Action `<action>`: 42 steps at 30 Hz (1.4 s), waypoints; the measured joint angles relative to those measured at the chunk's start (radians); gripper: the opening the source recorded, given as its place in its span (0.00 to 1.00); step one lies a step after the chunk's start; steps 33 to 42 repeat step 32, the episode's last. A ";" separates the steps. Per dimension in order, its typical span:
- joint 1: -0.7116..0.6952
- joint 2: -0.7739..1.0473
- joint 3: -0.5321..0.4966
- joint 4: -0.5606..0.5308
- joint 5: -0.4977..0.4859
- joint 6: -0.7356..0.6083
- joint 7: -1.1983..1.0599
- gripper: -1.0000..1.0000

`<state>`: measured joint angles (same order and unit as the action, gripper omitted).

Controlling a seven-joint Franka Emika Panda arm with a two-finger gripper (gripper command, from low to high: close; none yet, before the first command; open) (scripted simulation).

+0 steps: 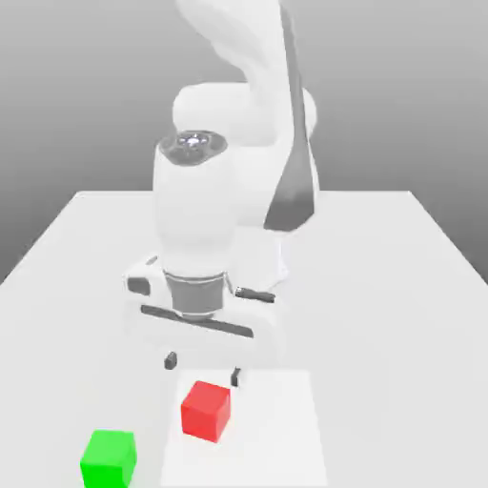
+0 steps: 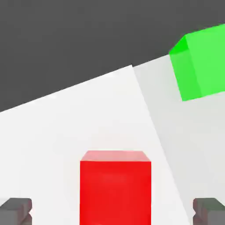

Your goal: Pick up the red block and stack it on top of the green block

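Note:
The red block (image 1: 206, 411) rests on the white table near its front edge, and the green block (image 1: 108, 458) sits apart from it toward the exterior view's left and closer to the front. My gripper (image 1: 203, 370) hovers open just above and behind the red block, its two dark fingertips (image 1: 171, 360) spread wider than the block. In the hand view the red block (image 2: 115, 186) lies between the two fingertips (image 2: 15, 211), with the green block (image 2: 200, 61) off to one side. Nothing is held.
The white table (image 1: 381, 286) stretches back and to both sides of the arm's base. A slightly different white patch of the table (image 1: 286, 429) lies under the red block. The table's front edge is close to both blocks.

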<state>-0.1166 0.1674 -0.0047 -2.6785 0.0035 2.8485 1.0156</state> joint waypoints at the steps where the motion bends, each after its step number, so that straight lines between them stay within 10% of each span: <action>1: 0.000 0.036 0.000 0.005 0.001 0.030 0.000 0.50; 2: -0.002 0.072 0.002 0.009 -0.001 0.061 0.001 0.50; 3: -0.002 0.103 0.002 0.014 0.000 0.087 0.001 0.00; 16: -0.010 -0.073 0.004 -0.005 -0.003 -0.070 0.006 0.00; 28: -0.128 0.120 -0.077 0.287 0.050 -0.171 0.062 0.00; 29: -0.131 0.148 -0.073 0.290 0.055 -0.145 0.058 1.00; 42: -0.131 0.148 -0.073 0.290 0.055 -0.145 0.058 1.00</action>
